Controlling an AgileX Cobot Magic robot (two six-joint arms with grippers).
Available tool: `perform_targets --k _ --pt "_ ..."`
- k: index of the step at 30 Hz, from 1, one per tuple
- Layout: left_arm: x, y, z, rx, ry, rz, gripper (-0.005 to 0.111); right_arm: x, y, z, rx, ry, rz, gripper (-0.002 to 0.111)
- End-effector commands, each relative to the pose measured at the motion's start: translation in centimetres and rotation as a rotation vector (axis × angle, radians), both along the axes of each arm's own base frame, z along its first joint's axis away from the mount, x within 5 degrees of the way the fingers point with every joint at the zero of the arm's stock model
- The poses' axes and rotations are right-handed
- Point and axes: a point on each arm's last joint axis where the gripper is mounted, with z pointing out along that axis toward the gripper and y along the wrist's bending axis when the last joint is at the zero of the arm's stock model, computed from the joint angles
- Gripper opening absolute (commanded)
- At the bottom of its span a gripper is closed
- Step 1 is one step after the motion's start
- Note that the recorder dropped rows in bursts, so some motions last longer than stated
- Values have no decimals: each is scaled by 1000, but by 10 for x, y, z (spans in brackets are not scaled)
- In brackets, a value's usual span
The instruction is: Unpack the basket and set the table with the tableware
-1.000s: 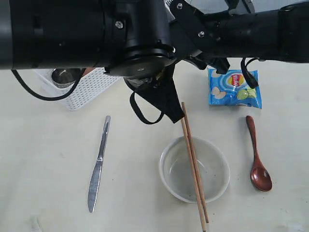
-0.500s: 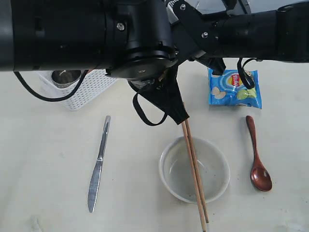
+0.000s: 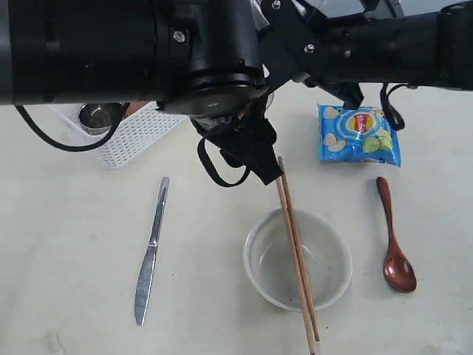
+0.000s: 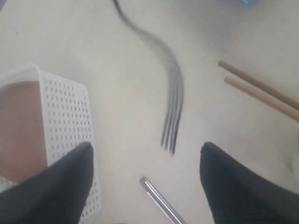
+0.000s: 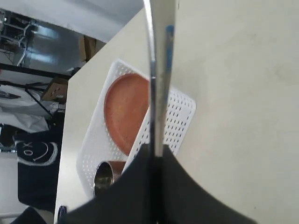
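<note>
Jaws of left gripper (image 4: 147, 148) apart, empty. Jaws of right gripper (image 5: 156, 153) clamped on fork (image 4: 172, 116) handle; fork hangs over worktop (image 4: 117, 88) near basket (image 4: 65, 112).

The left arm (image 3: 96, 52) hangs over the basket (image 3: 137, 133), and its left gripper (image 4: 147, 149) has both fingers (image 4: 60, 186) spread wide, gripping nothing, just off the basket's corner. The right arm (image 3: 392, 44) stretches in from the side away from the basket, right gripper (image 5: 156, 151) clamped tight on the fork (image 5: 159, 70).

left fingers (image 4: 60, 186) spread; right fingers (image 5: 131, 196) clamped onto fork (image 5: 159, 70) (handle end)
</note>
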Motion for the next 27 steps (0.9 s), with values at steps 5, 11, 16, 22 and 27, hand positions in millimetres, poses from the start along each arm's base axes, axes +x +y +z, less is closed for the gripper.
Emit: perform_targets --k 5,11,16,22,27 --pt "-9 27 47 -35 -71 42 61 16 -53 8 86 -55 38 0" --pt "-9 66 86 -92 -143 134 61 6 -71 8 97 -56 236 0" --pt "3 115 109 -146 -161 302 61 -7 -60 5 148 -34 337 0" --pt "4 166 102 -8 -68 367 61 -31 -21 6 200 -37 570 0" --pt "1 174 81 46 -3 374 61 -50 12 4 204 -36 717 0"
